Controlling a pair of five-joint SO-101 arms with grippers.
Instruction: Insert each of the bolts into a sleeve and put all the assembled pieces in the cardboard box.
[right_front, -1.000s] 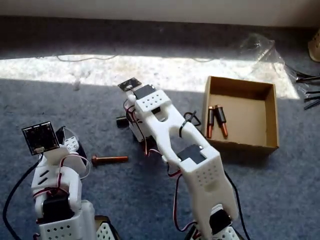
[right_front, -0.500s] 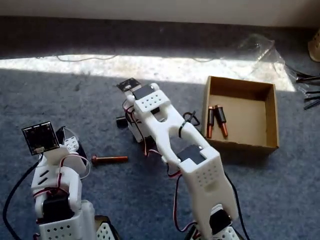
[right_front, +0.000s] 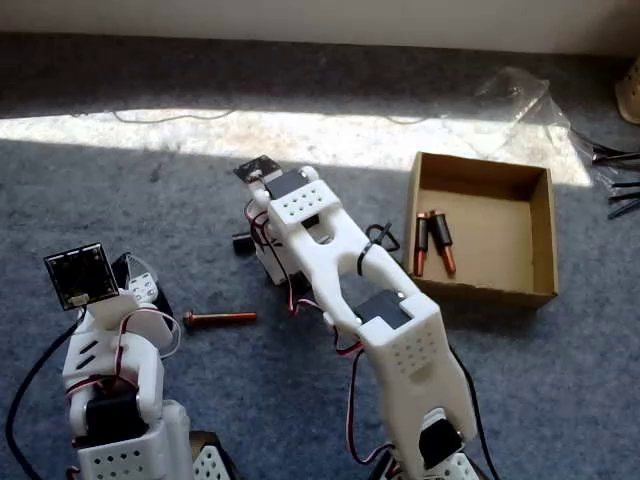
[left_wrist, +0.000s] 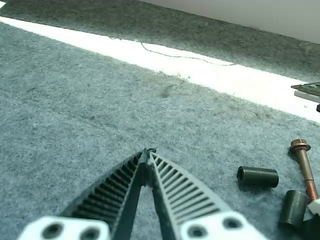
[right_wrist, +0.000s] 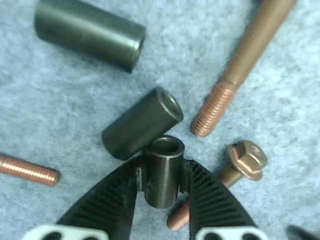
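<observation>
Holding right gripper part open around upright sleeve (right_wrist: 164, 185), touching second sleeve (right_wrist: 142, 122). Keeping left gripper (left_wrist: 148, 156) pinched together, empty. Box (right_front: 478, 172) at 3 o'clock, high view. Could drag second sleeve on lift, or lose sleeve from tip-only grip.

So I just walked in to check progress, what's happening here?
The right claw is part open around one dark sleeve, beside another sleeve and loose bolts on the carpet. The left claw is shut on nothing above the carpet. Two assembled pieces lie in the cardboard box.
</observation>
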